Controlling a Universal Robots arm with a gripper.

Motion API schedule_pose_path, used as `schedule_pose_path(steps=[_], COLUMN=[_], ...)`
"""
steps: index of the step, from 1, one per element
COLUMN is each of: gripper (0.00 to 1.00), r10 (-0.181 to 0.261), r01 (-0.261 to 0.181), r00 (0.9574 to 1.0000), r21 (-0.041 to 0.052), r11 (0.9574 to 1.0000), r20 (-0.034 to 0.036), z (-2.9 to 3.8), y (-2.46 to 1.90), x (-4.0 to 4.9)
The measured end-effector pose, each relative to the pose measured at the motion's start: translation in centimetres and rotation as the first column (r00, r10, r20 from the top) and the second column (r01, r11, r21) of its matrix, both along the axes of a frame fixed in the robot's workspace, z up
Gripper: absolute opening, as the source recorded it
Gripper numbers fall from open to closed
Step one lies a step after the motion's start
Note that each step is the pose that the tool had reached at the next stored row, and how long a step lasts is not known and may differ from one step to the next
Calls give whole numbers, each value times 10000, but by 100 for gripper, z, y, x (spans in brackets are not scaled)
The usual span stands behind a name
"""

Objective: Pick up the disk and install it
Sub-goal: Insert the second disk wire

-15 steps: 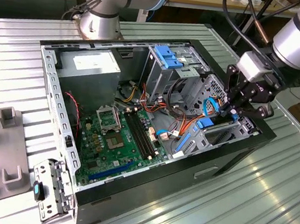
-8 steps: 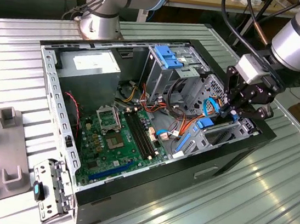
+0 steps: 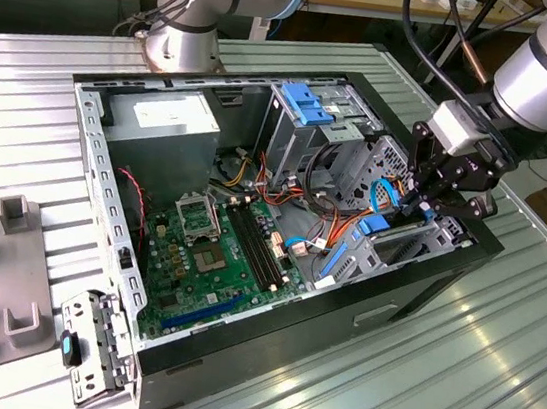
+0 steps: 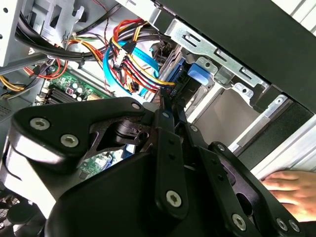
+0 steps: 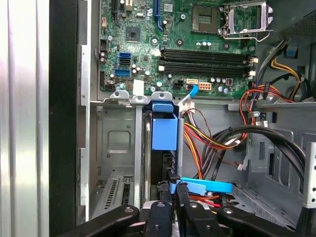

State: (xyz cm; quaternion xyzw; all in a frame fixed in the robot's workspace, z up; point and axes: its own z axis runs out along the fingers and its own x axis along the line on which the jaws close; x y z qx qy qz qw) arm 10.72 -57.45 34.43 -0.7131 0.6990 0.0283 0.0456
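At the drive bay on the exterior view's right, my gripper (image 3: 423, 206) is down inside the open computer case (image 3: 232, 366).

The gripper (image 5: 173, 190) is pinched narrow on the disk (image 5: 164, 133), which stands on edge in the bay slot with 1 blue rail end facing the motherboard (image 5: 148, 39). In the second wrist view the gripper (image 4: 165, 101) meets the disk (image 4: 200, 71) just beside a bundle of red, yellow and blue cables (image 4: 131, 64). A person's hand (image 4: 289, 190) rests outside the case, and the case sits on the ribbed metal counter (image 3: 451, 389).
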Motion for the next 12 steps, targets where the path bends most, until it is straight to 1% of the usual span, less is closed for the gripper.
schedule_pose_path(steps=[5, 12], gripper=[16, 16], r10=[0, -1], r01=[0, 1], r00=[10000, 10000], r21=[-1, 21], r11=[10000, 10000], r20=[0, 0], z=[-23, -54], y=[-8, -23], x=[0, -1])
